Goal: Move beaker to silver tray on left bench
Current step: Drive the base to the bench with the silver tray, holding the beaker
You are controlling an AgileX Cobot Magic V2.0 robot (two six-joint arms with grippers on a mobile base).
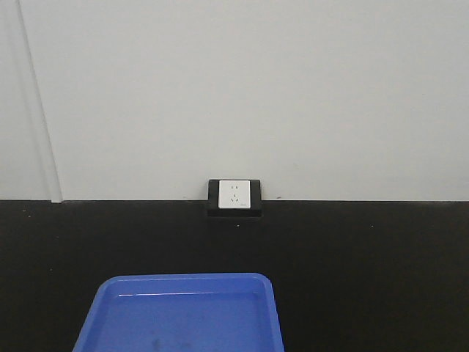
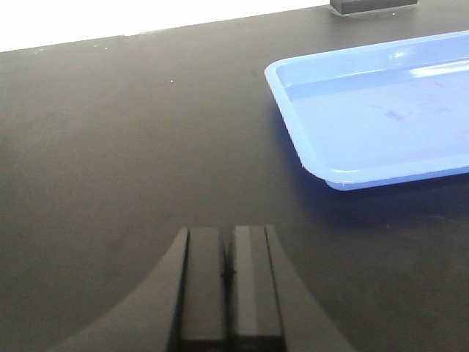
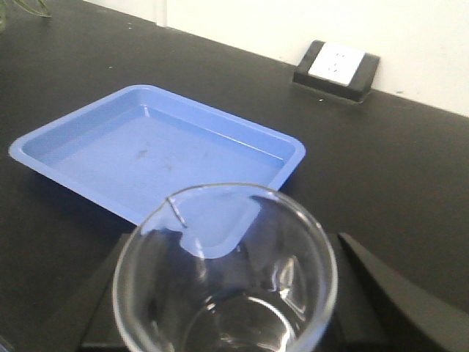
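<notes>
The beaker (image 3: 245, 312), a small clear glass cylinder, fills the bottom of the right wrist view, seen from above through its open mouth. My right gripper (image 3: 234, 240) is shut on it, with a dark finger showing on each side of the glass. It hangs above a black worktop (image 3: 396, 169), just short of the near corner of a blue tray. My left gripper (image 2: 229, 246) is shut with nothing in it, low over the same worktop. The silver tray and the left bench are out of view. Neither gripper shows in the front view.
A large blue plastic tray (image 1: 102, 301) (image 2: 289, 103) (image 3: 33, 150) lies on the black worktop (image 1: 381, 264). A white wall socket in a black box (image 1: 234, 195) (image 3: 335, 63) sits where the worktop meets the white wall.
</notes>
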